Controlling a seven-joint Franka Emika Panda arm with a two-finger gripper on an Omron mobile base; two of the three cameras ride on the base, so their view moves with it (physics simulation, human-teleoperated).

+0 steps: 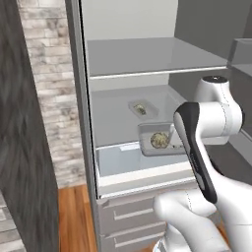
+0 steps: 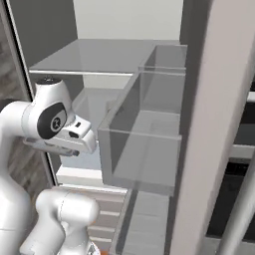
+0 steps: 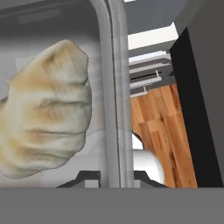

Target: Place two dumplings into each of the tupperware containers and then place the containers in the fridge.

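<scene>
The fridge (image 1: 147, 59) stands open, with pale shelves inside. One tupperware container (image 1: 143, 109) rests far back on the middle shelf with dumplings (image 1: 141, 109) in it. A second tupperware container (image 1: 156, 140) is at the shelf's front edge, holding dumplings (image 1: 159, 140); whether it rests on the shelf I cannot tell. In the hand view my gripper (image 3: 116, 176) is shut on this container's rim (image 3: 113, 87), which runs up between the fingertips. A large crimped dumpling (image 3: 43, 109) lies just left of the rim. In the left base view my own forearm hides the fingers.
The translucent bottom drawer (image 1: 123, 160) sits under the shelf, and grey cupboard drawers (image 1: 128, 216) lie below the fridge. The open fridge door with its clear bins (image 2: 144, 149) stands close on my right. A brick wall (image 1: 49, 74) and wood floor (image 1: 74, 216) are to the left.
</scene>
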